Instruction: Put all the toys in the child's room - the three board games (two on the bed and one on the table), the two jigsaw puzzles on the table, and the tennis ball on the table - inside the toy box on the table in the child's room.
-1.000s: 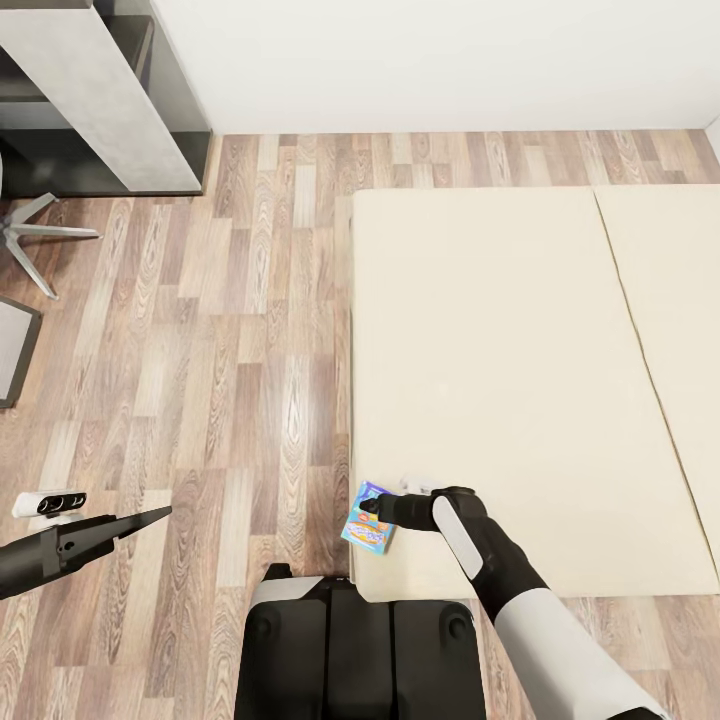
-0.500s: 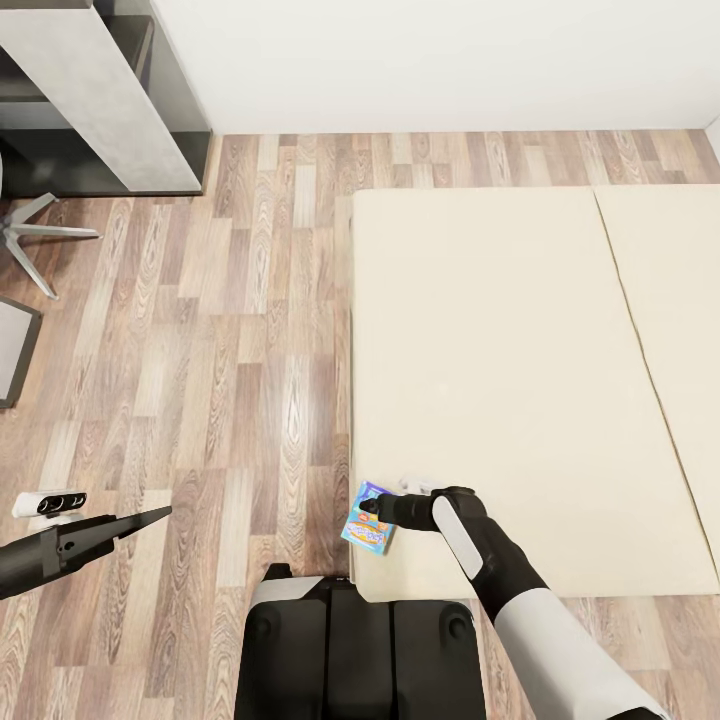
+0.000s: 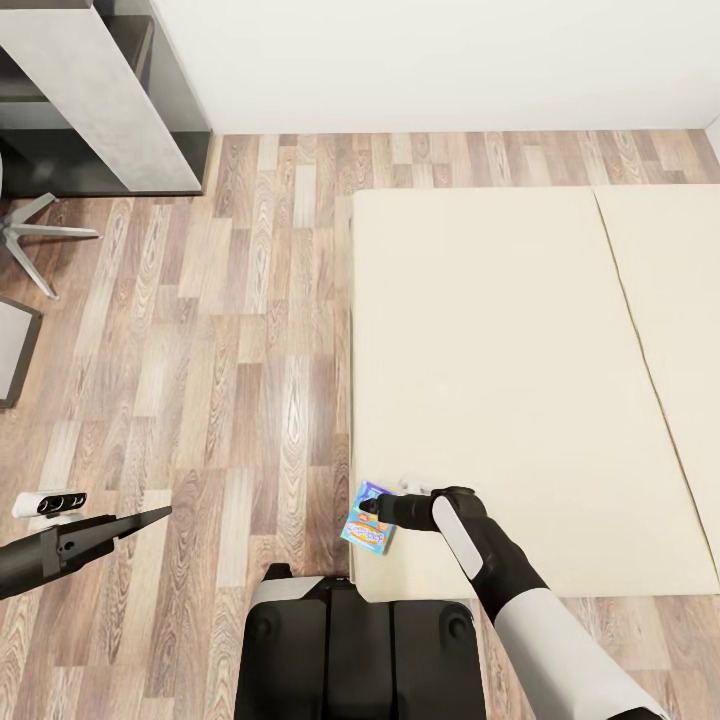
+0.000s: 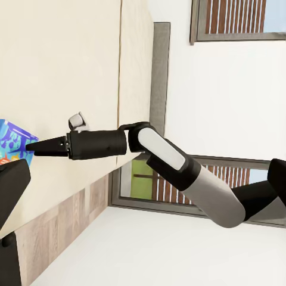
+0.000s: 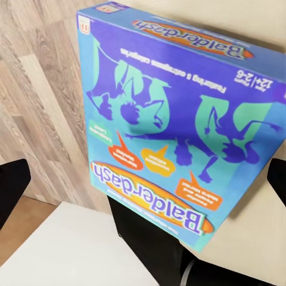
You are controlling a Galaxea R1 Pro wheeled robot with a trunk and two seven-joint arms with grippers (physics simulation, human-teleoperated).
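One board game (image 3: pixel 366 519), a blue-green "Balderdash" box (image 5: pixel 179 125), lies at the near left corner of the cream bed (image 3: pixel 520 380), overhanging its edge. My right gripper (image 3: pixel 373 506) is open right at the box. Its two black fingers (image 5: pixel 12 190) stand wide apart on either side of the box, and I cannot tell whether they touch it. In the left wrist view the right arm (image 4: pixel 173 161) reaches to the box (image 4: pixel 12 140) with its fingertips at it. My left gripper (image 3: pixel 150 520) hangs open over the wood floor to the left, holding nothing.
The grey table (image 3: pixel 110 110) stands at the far left against the white wall. Chair legs (image 3: pixel 30 235) and a grey slab (image 3: pixel 15 350) sit at the left edge. Wood-plank floor (image 3: pixel 250 350) lies between the table and the bed. My dark base (image 3: pixel 360 650) is at the bed's corner.
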